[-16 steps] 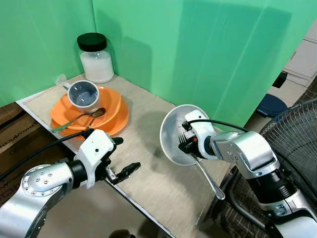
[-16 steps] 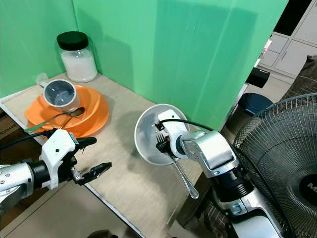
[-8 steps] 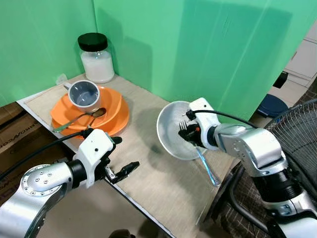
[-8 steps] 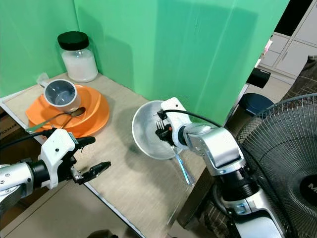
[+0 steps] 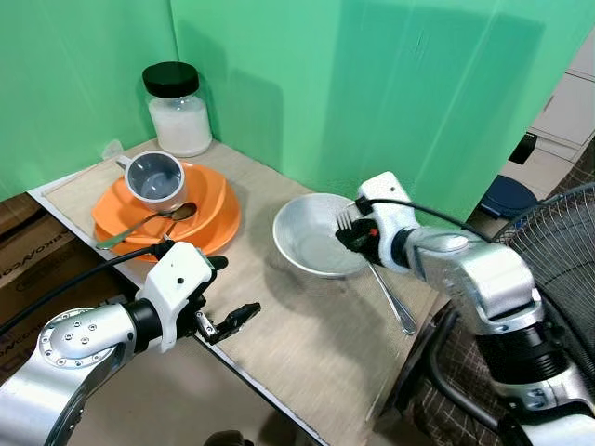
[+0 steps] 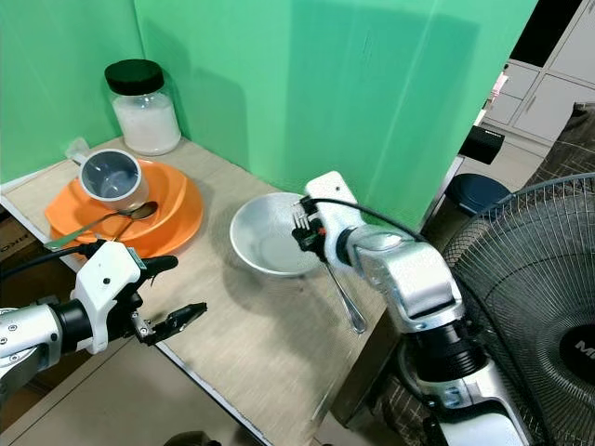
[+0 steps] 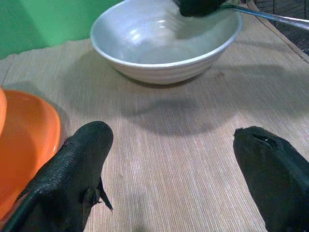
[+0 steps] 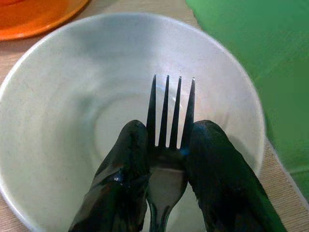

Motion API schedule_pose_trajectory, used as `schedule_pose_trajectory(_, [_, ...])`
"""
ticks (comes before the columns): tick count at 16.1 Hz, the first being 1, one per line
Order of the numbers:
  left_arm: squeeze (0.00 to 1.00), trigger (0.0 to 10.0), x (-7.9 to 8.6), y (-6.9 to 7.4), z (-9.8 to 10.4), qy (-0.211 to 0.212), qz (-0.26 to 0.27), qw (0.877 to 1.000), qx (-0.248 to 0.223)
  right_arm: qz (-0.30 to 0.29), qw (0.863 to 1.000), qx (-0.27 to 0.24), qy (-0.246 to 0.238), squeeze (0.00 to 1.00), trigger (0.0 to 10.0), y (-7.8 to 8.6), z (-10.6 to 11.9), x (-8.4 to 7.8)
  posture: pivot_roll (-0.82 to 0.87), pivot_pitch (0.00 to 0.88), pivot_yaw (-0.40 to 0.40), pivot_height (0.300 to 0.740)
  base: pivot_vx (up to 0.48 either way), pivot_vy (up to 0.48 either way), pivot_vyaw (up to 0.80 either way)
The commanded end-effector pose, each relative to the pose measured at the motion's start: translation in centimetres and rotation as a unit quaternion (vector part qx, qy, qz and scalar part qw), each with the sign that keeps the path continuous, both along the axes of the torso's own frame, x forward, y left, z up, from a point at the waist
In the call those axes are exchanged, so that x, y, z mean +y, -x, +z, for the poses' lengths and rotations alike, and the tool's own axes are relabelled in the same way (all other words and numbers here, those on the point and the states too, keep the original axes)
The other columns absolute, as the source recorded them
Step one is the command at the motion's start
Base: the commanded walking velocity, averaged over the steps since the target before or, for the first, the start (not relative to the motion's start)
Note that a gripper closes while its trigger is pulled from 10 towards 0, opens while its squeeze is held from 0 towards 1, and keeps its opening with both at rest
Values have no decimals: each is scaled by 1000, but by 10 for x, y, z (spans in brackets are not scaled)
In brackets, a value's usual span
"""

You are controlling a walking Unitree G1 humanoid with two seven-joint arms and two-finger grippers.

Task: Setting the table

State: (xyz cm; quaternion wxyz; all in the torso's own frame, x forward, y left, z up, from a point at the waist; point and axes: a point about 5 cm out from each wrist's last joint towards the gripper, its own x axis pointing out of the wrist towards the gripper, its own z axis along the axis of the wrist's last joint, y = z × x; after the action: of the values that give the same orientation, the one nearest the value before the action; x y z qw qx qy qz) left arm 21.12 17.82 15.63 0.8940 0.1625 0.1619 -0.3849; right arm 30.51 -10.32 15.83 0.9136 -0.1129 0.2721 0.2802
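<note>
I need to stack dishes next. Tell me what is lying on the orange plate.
On the orange plate lie a grey cup standing upright and a spoon. The plate surface under the cup is covered, so anything beneath it cannot be seen.

Left hand (image 5: 226, 322) spread, right hand (image 8: 166, 159) clamped

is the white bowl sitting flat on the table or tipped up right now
Flat. The white bowl rests on its base on the table, mouth up, while the right gripper holds a fork over its rim.

white bowl (image 5: 314, 243) upright on mat; silver fork (image 8: 170, 121) tines over its rim, handle trailing off
</note>
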Motion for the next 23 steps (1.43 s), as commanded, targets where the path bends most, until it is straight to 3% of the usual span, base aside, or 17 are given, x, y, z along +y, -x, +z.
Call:
schedule_pose_trajectory(1, [451,10000,0,-1,1,-8,1,1000,-4,6,1000,4,10,0,10000,1,-5,4,148,0,-32,740,0,0,0])
schedule_pose_trajectory(6, [420,10000,-3,-1,-1,-7,-1,1000,-5,14,999,13,30,0,10000,1,-17,6,148,0,-39,740,0,0,0])
schedule_pose_trajectory(10, [408,10000,-2,-1,-1,-9,2,1000,-5,32,999,3,14,0,10000,-6,-13,20,151,0,-42,740,0,0,0])
schedule_pose_trajectory(11, [392,10000,-3,-1,-1,-10,3,1000,-6,34,999,-2,9,584,10000,-9,-11,24,158,0,-46,740,0,0,0])
schedule_pose_trajectory(13, [388,10000,-3,-1,-1,-11,4,1000,-7,34,999,-2,9,980,10000,-11,-11,24,160,0,-46,740,0,0,0])
schedule_pose_trajectory(18, [369,10000,-3,-1,-1,-15,6,1000,-8,27,1000,4,9,1000,10000,-8,-20,22,155,0,-43,740,0,0,0])
schedule_pose_trajectory(23, [357,10000,-3,-4,0,-17,3,1000,-12,23,999,-26,4,1000,10000,-14,3,13,154,0,-43,740,0,0,0])
